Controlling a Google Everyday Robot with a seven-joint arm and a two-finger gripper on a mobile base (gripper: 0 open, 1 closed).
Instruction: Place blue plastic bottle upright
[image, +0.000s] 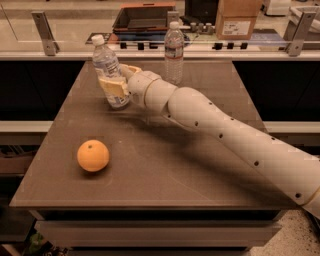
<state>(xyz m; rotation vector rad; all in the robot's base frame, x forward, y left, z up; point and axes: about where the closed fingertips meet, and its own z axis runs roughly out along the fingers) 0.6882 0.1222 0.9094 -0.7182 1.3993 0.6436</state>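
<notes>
The blue plastic bottle (106, 66) is a clear bottle with a white cap, near the table's back left. It stands nearly upright, its top leaning a little to the left. Its base is at the tabletop; I cannot tell whether it rests there. My gripper (116, 86) reaches in from the right and is shut around the bottle's lower body, with a tan finger (113, 85) across its front. The white arm (215, 127) stretches diagonally over the table from the lower right.
A taller, slimmer clear water bottle (173, 52) stands at the back centre, close behind my wrist. An orange (93, 155) lies at the front left of the brown table (165, 185). A counter with a tray and boxes runs behind the table.
</notes>
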